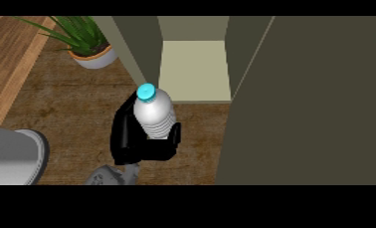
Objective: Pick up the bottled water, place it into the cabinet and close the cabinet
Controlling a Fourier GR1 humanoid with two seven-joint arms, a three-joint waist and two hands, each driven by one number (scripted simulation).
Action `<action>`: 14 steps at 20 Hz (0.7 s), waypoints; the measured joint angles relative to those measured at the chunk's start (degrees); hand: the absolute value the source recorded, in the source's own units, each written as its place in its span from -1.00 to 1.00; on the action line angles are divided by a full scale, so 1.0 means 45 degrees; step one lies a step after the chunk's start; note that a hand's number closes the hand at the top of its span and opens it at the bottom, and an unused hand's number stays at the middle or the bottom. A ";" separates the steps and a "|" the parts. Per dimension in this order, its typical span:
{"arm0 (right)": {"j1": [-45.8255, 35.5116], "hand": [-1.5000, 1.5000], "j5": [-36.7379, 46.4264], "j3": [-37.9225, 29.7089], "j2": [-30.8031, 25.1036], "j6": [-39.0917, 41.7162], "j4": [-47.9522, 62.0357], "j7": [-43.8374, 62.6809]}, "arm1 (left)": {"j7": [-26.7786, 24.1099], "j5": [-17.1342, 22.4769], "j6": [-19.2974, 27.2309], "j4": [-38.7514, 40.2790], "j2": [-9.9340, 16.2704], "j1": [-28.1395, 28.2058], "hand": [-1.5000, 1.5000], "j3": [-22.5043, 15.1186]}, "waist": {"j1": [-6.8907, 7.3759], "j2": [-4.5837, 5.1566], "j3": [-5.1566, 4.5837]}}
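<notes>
Curling round the lower part of the bottled water: left hand, black fingers wrapped on it, hiding its base, held over the wooden counter. Cut off at the left edge: a grey rounded shape, hard to identify. Standing near upright just before the cabinet opening, blue cap uppermost. Walling off the right side: open cabinet door. Farther back left: potted plant.

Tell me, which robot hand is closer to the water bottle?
Only one hand shows, low and left of center. Its fingers curl round the water bottle, just before the open cabinet. It is the left hand. The other hand is not in view.
</notes>
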 measured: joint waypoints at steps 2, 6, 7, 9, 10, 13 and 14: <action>0.0356 -1.00 0.0013 0.0133 -0.0157 -0.0062 -0.0001 -0.0412 | 0.0313 -0.0239 0.0106 0.0137 -0.0072 -0.0405 1.00 0.0145 | -0.0022 -0.0001 0.0001; 0.0620 -1.00 0.0023 0.0181 -0.0336 -0.0181 -0.0015 -0.0768 | 0.1004 -0.0740 0.0663 0.0623 -0.0567 -0.1691 1.00 0.0492 | -0.0059 -0.0009 -0.0004; 0.0586 -1.00 0.0025 0.0193 -0.0321 -0.0198 -0.0022 -0.0736 | 0.1081 -0.0850 0.0683 0.0781 -0.0601 -0.1905 1.00 0.0644 | -0.0050 -0.0009 -0.0004; 0.0402 -1.00 0.0021 0.0167 -0.0270 -0.0219 -0.0026 -0.0531 | 0.1365 -0.1239 0.1052 0.1273 -0.0897 -0.2671 1.00 0.0763 | -0.0052 -0.0002 -0.0006; 0.0389 -1.00 0.0011 0.0123 -0.0318 -0.0203 -0.0042 -0.0522 | 0.1463 -0.1394 0.1183 0.1522 -0.0992 -0.2995 1.00 0.0886 | -0.0055 0.0001 -0.0006; 0.0472 -1.00 -0.0034 0.0137 -0.0299 -0.0201 -0.0003 -0.0684 | 0.1546 -0.1703 0.1354 0.2410 -0.1206 -0.3649 1.00 0.1132 | -0.0056 0.0013 -0.0003; 0.0520 -1.00 -0.0072 0.0121 -0.0280 -0.0184 0.0065 -0.0855 | 0.1573 -0.1785 0.1302 0.2716 -0.1231 -0.3880 1.00 0.1335 | -0.0050 0.0017 -0.0002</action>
